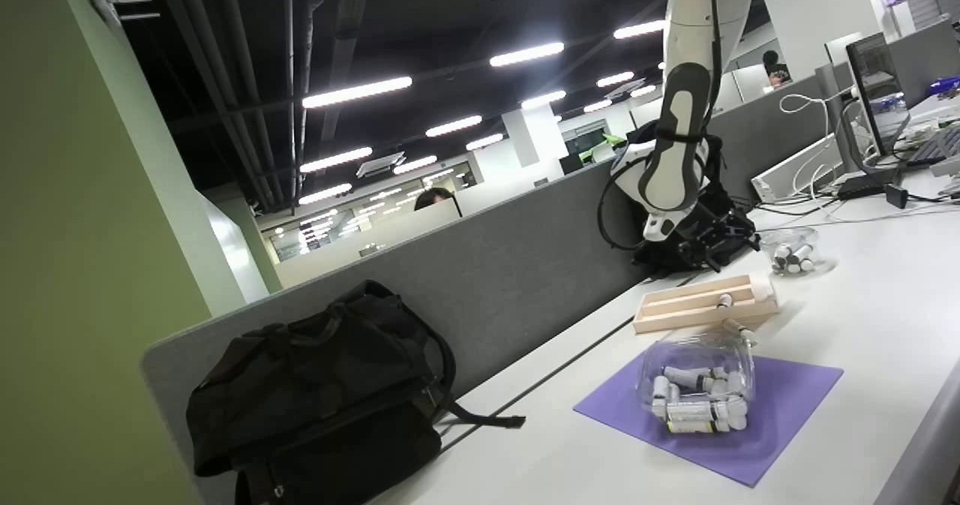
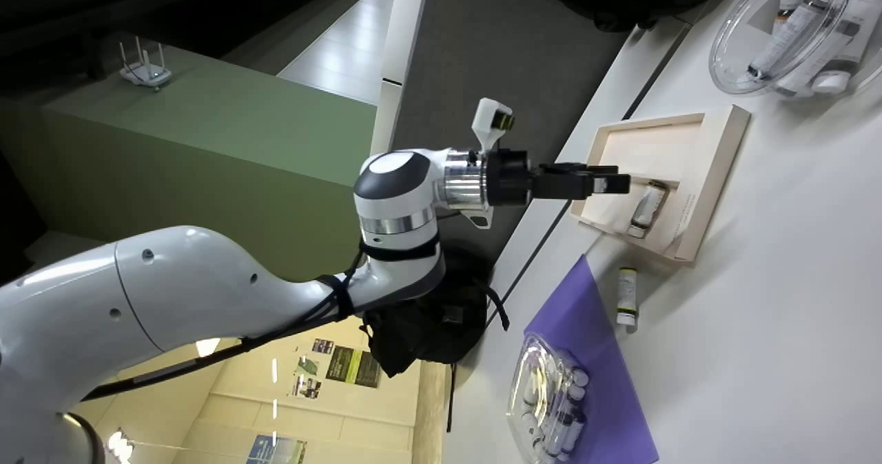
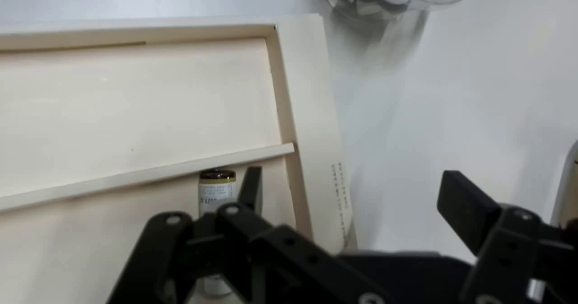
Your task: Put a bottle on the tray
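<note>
Pincer (image 3: 353,189) hangs spread above the tray (image 3: 311,105). Inside lies a bottle (image 2: 648,209), long axis crosswise to the divider (image 3: 149,175), dark end nearest.

The tray (image 3: 135,105) is pale creamy brown, with lines of dark print on one edge; the inner bottle (image 3: 216,193) has a white, dark-printed label, a gold band and a black end; the loose bottle (image 2: 627,293) has a white label with yellow-green trim; the mat (image 1: 787,400) is plain purple; the bench (image 1: 877,295) white; the pincer (image 3: 352,195) black; the arm (image 2: 189,285) white with dark grey; the partition (image 1: 532,265) grey; the bag (image 1: 322,392) black.
</note>
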### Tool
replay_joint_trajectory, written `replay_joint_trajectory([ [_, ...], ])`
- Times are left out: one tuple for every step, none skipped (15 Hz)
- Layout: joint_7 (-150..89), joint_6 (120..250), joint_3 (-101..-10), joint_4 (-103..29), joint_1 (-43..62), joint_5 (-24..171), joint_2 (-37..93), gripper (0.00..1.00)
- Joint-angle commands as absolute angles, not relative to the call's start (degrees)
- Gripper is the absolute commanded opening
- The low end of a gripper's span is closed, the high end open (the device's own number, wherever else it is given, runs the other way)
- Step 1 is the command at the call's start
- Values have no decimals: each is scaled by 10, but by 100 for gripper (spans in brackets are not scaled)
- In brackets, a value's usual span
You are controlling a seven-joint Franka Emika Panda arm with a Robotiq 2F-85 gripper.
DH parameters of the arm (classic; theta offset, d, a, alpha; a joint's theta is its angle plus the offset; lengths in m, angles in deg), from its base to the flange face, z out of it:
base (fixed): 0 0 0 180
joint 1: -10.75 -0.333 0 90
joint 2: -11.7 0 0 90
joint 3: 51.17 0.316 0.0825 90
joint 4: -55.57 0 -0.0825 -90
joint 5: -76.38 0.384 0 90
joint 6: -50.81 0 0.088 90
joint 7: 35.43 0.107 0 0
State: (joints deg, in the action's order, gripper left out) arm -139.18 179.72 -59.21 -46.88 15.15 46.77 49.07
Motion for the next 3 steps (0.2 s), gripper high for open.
replay_joint_trajectory([
  [-1389,1782,-580,-459,159,463,486,100],
  [-1390,1783,-579,-460,158,462,485,100],
  [-1390,1783,-579,-462,159,462,488,100],
])
